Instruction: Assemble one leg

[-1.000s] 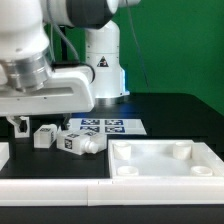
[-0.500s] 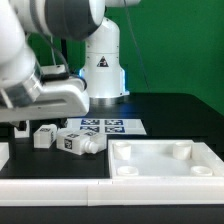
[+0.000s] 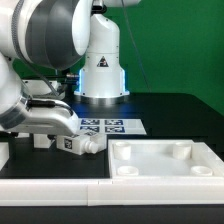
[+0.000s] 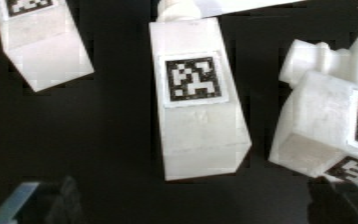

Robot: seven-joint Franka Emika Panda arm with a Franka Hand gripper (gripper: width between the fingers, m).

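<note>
- Jaws: two dark, blurred fingertips (image 4: 34, 203) show at the edge of the wrist view, set wide apart and clasping nothing; in the exterior view the jaws are hidden behind the bulky grey-and-white arm (image 3: 45, 60)
- Leg (image 4: 202, 100): a stubby white plastic post, blocky with flat faces, lying on the matt black desk (image 4: 123, 130); it is the middle one of three alike and neither fingertip touches it; its upward face bears a square black-and-white tag sticker
- Second leg (image 4: 43, 45): the same white block form and tag, beside the leg, with a strip of bare desk between them
- Third leg (image 4: 327, 110): just beside the leg on its other side; one end narrows to a round, stepped peg, and a tag shows on one face
- Tagged posts (image 3: 78, 143): in the exterior view they lie below the arm, toward the exterior view's left, one half hidden by the arm; which of them is the leg cannot be told
- Marker board (image 3: 108, 126): thin, flat and white, printed with tags, just behind the tagged posts
- Large flat piece (image 3: 165, 162): white moulded plastic with a raised rim and round corner sockets, toward the exterior view's right, apart from the tagged posts
</note>
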